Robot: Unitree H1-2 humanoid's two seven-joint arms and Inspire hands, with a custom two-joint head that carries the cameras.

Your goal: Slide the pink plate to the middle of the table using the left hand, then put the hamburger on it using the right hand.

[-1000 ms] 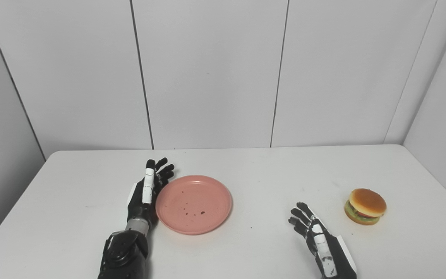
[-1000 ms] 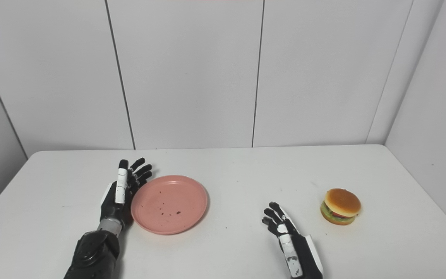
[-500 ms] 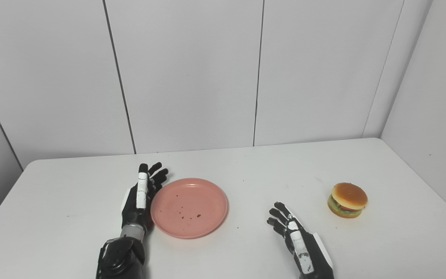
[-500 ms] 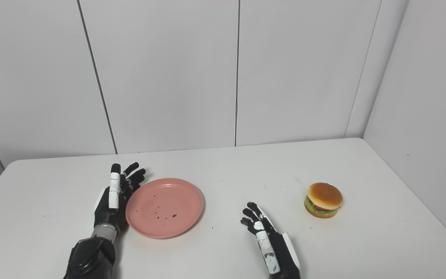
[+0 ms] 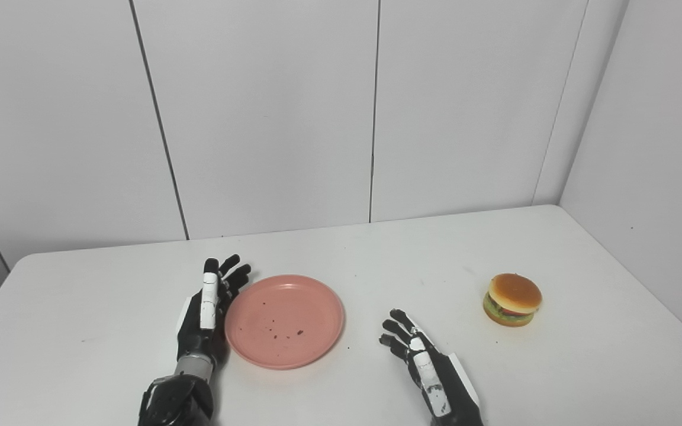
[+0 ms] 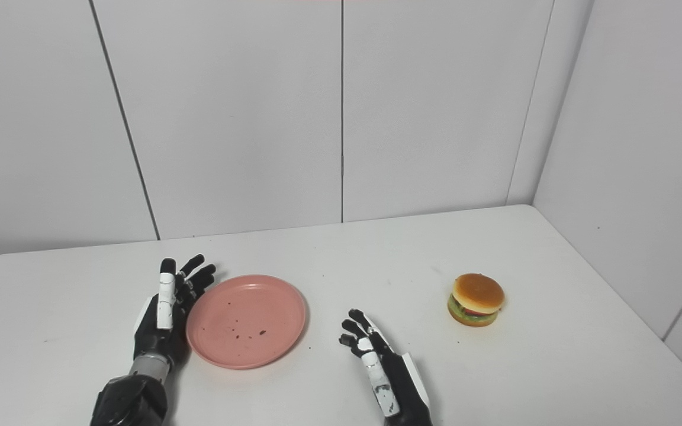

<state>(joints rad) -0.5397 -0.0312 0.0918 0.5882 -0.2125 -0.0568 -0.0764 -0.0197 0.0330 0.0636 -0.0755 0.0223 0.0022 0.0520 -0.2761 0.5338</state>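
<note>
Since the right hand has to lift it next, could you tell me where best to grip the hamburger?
Probably around the hamburger's round sides, coming from its near-left where the open right hand lies. It sits upright, clear all round, so the fingers can wrap both buns.

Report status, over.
Left robot hand open beside round pink plate. Right robot hand open, empty. Toy hamburger on white table, path unobstructed.

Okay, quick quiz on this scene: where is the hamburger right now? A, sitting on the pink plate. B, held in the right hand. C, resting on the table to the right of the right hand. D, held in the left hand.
C: the hamburger sits on the bare table, clear of the open right hand and well away from the pink plate.
</note>
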